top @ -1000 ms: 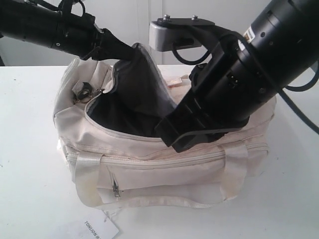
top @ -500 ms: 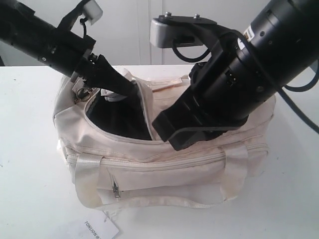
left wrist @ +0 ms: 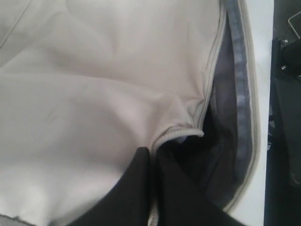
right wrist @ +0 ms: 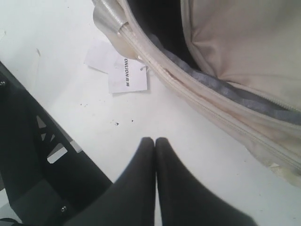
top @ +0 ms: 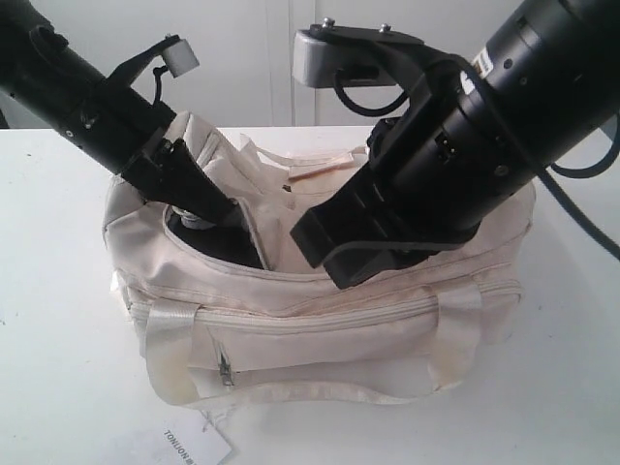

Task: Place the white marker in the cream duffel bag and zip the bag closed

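Note:
The cream duffel bag [top: 320, 329] sits on the white table [top: 58, 339]. My left gripper [top: 250, 247] is shut on the edge of its curved zip flap [left wrist: 94, 84], pinching the zip seam at the bag's left end [left wrist: 153, 153]. The flap lies down over most of the opening, and a strip of dark lining [left wrist: 221, 141] shows beside it. My right gripper [top: 325, 260] hangs just above the bag's front rim. It is shut with nothing between its fingers [right wrist: 154, 141]. The white marker is out of view.
A white printed paper tag [top: 194, 446] lies on the table in front of the bag, also in the right wrist view [right wrist: 127, 75]. A shiny strap handle [top: 170, 349] and a small zip pocket [top: 225, 366] face front. The black robot base [right wrist: 28, 179] borders the table.
My left gripper has swung down and to the left, carrying the raised flap onto the opening and covering most of the dark lining. The right gripper has barely shifted.

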